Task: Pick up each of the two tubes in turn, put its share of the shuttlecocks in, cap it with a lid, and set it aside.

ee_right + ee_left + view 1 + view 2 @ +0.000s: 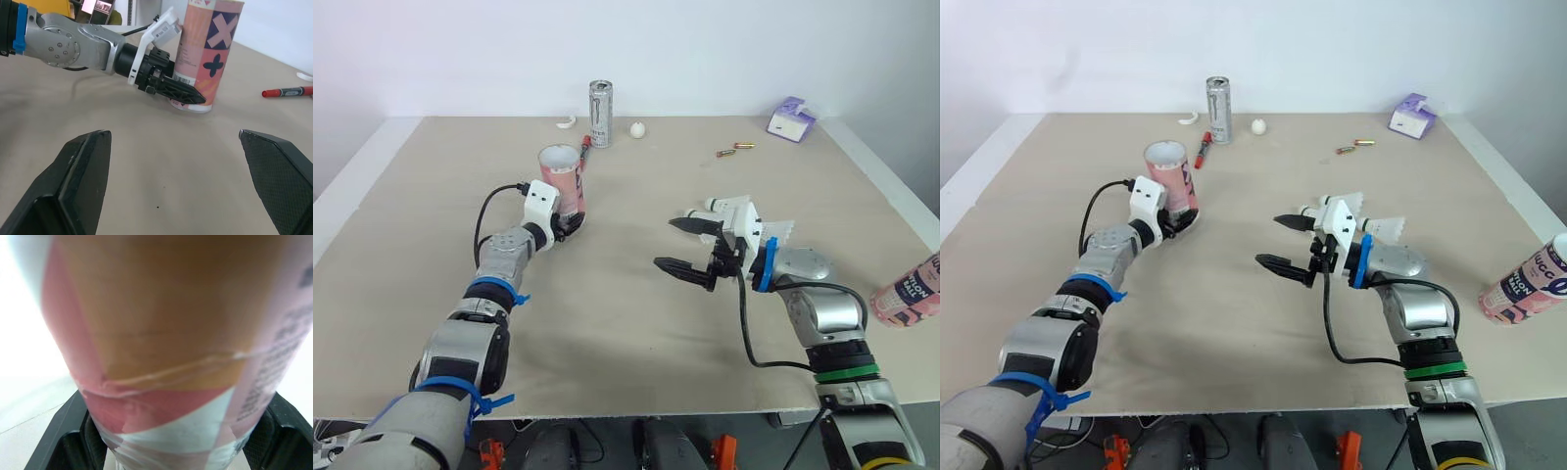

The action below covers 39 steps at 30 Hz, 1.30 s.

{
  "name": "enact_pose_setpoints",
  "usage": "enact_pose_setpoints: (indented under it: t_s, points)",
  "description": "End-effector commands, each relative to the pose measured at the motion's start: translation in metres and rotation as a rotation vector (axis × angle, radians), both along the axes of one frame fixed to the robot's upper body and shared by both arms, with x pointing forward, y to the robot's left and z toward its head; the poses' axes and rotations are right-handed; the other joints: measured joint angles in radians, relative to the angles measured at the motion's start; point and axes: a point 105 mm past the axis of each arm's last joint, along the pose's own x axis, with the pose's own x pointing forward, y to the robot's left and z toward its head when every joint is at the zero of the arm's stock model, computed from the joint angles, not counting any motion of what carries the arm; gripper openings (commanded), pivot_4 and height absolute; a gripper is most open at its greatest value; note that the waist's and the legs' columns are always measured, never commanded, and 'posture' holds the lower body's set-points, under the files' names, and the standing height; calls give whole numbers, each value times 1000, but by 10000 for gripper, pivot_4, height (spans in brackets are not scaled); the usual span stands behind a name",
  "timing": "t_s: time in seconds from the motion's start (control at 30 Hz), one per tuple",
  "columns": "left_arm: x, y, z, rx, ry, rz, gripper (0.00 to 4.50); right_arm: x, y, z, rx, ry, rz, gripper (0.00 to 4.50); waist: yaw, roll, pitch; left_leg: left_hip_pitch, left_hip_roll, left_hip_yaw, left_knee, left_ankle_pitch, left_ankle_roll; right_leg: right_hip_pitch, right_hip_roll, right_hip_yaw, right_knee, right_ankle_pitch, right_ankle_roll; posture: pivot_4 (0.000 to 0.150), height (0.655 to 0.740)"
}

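Observation:
A pink patterned tube (562, 178) stands upright with its mouth open on the left half of the table. My left gripper (570, 223) is shut on its base, and both black pads (93, 440) press the tube wall (161, 357). The right wrist view shows the same tube (208, 54) with one left finger (178, 93) at its foot. My right gripper (664, 243) hovers open and empty over mid-table, pointing toward the tube. White shuttlecocks (1391, 226) lie just behind it, partly hidden. A second pink tube (909, 292) rests at the table's right edge.
At the far side are a silver can (599, 114), a red marker (584, 147), a white ball (637, 128), a white curved piece (567, 122), two small cartridges (734, 149) and a purple pack (791, 119). Bare tabletop (626, 323) lies between the arms.

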Motion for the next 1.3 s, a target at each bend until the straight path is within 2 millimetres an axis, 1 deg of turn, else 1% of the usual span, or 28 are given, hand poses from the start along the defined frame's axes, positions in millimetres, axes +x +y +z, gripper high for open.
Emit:
enact_pose_setpoints:
  t_s: [0.03,0.07,0.13,0.23,0.37,0.53,0.67,0.87,1.0,1.2,1.27,1.3]
  points:
    - [-4,1,22,82,-124,-79,30536,-6,-6,16,18,-60,-12,45000,0,0,0,0,0,0,0,0,0,0,0,0,0,0,0,1500,7400]
    - [-7,-1,24,97,-137,-108,30536,-7,-7,17,24,-57,-18,45000,0,0,0,0,0,0,0,0,0,0,0,0,0,0,0,1500,7400]
    - [-18,-9,27,177,-177,-234,30536,-14,-10,18,32,-55,-28,45000,0,0,0,0,0,0,0,0,0,0,0,0,0,0,0,1500,7400]
    - [-34,-17,25,274,-197,-378,30536,-25,-10,17,37,-49,-26,45000,0,0,0,0,1,0,0,0,0,0,-1,0,0,0,0,1500,7400]
    - [-66,-34,19,391,-197,-601,30536,-39,-7,17,39,-45,-22,45000,0,0,0,0,1,0,0,0,0,0,-2,0,0,-1,1,1500,7400]
    - [-93,-48,17,497,-160,-787,30536,-49,-4,17,37,-39,-16,45000,0,0,0,0,1,0,1,0,0,0,-1,0,1,0,1,1500,7400]
    - [-107,-57,16,560,-101,-894,30536,-57,-3,13,30,-28,-10,45000,0,0,0,1,1,0,1,0,0,1,-1,0,1,-3,5,1500,7400]
    - [-124,-61,6,604,36,-1003,30536,-63,-5,10,22,-21,-13,45000,0,0,0,1,1,-1,2,0,0,1,-1,1,1,-3,6,1500,7400]
    - [-125,-57,-1,630,110,-1014,30536,-61,-7,9,28,-17,-34,45000,0,0,0,1,1,-1,2,0,0,1,1,1,1,-4,6,1500,7400]
    - [-123,-57,-2,630,135,-1006,30536,-61,-9,7,55,-4,-61,45000,0,0,0,2,2,-1,2,0,0,1,2,0,2,-4,5,1500,7400]
    - [-123,-57,-3,636,136,-1007,30536,-56,-17,9,109,39,-119,45000,0,0,0,2,2,-1,2,0,0,1,2,0,2,-4,5,1500,7400]
    - [-123,-57,-3,637,141,-1009,30536,-50,-23,6,121,79,-171,45000,0,0,0,2,2,-1,2,0,0,1,2,0,2,-4,5,1500,7400]
